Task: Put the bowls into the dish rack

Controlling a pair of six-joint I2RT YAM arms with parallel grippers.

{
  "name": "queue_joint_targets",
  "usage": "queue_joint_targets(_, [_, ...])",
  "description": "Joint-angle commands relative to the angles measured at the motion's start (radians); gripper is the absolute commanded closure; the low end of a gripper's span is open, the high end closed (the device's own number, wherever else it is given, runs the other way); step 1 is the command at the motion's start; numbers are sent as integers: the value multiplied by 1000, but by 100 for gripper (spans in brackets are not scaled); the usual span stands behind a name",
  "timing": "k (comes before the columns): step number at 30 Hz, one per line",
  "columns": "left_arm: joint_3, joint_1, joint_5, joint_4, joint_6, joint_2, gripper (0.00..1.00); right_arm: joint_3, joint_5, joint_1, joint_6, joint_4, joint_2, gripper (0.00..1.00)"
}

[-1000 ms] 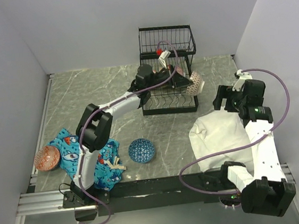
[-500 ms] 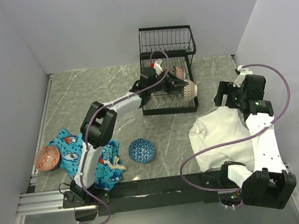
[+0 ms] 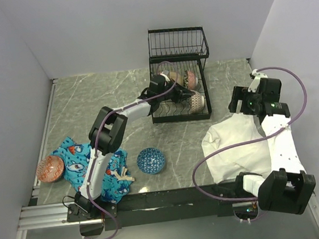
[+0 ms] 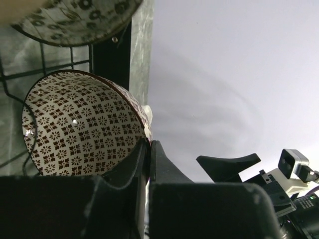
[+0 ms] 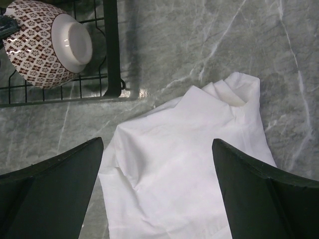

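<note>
The black wire dish rack stands at the back of the table. My left gripper reaches into its lower tier, shut on the rim of a brown-and-white patterned bowl tipped on its side among the wires. In the left wrist view the gripper pinches that bowl's rim, one finger inside, one outside. A second patterned bowl sits behind it in the rack. A blue bowl and an orange bowl lie on the table. My right gripper hangs open over a white cloth.
A blue printed cloth lies at front left, between the orange and blue bowls. The white cloth covers the front right. The rack's frame borders the held bowl in the right wrist view. Grey walls enclose the table.
My left gripper has carried the patterned bowl from past the rack's right edge down into the lower tier. The right arm stayed nearly in place, still open.
</note>
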Motion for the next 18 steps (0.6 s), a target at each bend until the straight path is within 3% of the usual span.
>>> queue_joint_targets(1, [33, 17, 6, 61, -2, 4, 99, 74, -5, -6, -14, 30, 27, 2])
queue_joint_targets(3, [24, 25, 16, 56, 6, 3, 95, 82, -5, -6, -16, 33, 36, 2])
queue_joint_targets(10, [12, 36, 56, 101, 78, -23, 67, 108, -19, -6, -14, 36, 73, 2])
queue_joint_targets(13, [10, 36, 70, 129, 126, -43, 61, 117, -28, -6, -19, 35, 84, 2])
queue_joint_targets(18, [2, 30, 87, 90, 230, -103, 59, 106, -46, -6, -27, 39, 73, 2])
